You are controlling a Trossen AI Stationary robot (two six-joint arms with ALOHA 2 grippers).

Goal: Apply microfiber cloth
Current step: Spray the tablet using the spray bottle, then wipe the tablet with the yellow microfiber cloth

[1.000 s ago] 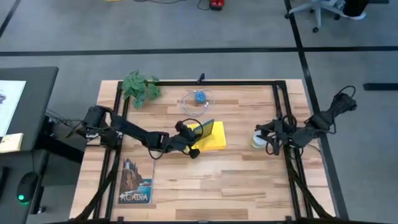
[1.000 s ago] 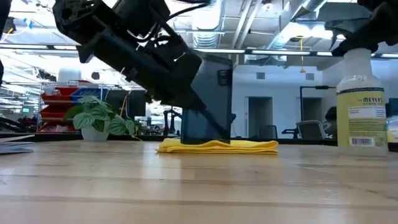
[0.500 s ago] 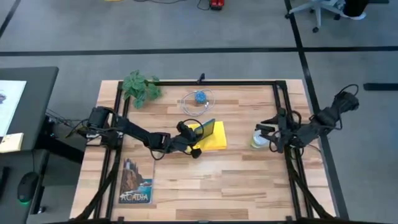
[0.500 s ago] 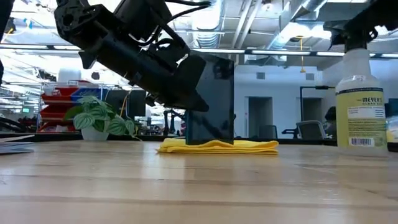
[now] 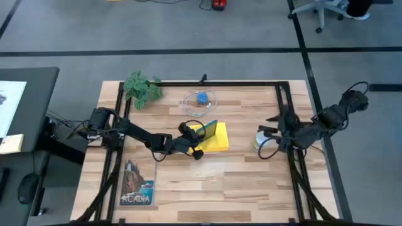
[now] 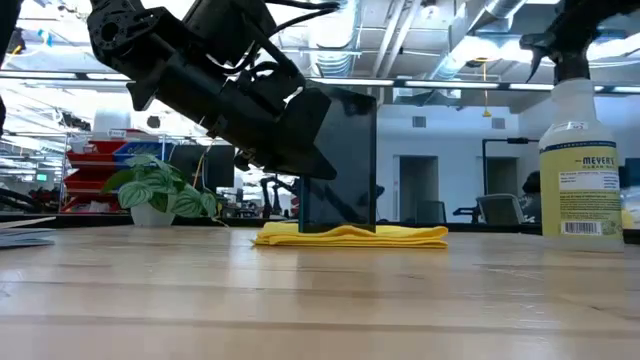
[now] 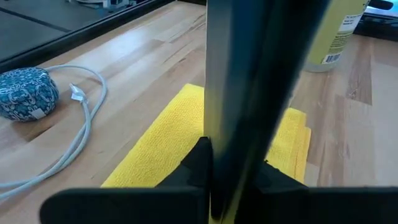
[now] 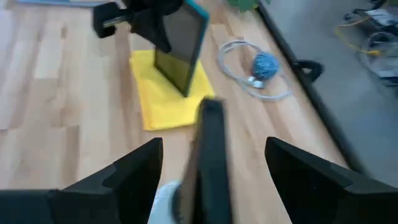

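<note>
A wooden table (image 5: pixel 239 182) with a black frame stands on a grey floor; the low view looks across it into an open workshop. One microfiber cloth (image 5: pixel 217 142), bright yellow and folded flat, lies near the table's middle. One dark tablet (image 6: pixel 338 160) stands on edge upon the cloth, upright, its lower edge touching the fabric. The left gripper (image 5: pixel 196 142), reaching in from the left, pinches the tablet between its pressed fingers, as the left wrist view shows. The right gripper (image 5: pixel 274 134) hovers at the right side of the table, its two fingers (image 8: pixel 130 171) spread wide on either side of the top of one spray bottle (image 6: pixel 579 160), apart from it. One potted plant (image 5: pixel 142 88) sits at the far left corner. One blue ball (image 5: pixel 201 98) with one pale looped cable (image 7: pixel 81 127) lies far of the cloth. One booklet (image 5: pixel 138 184) lies at the near left.
</note>
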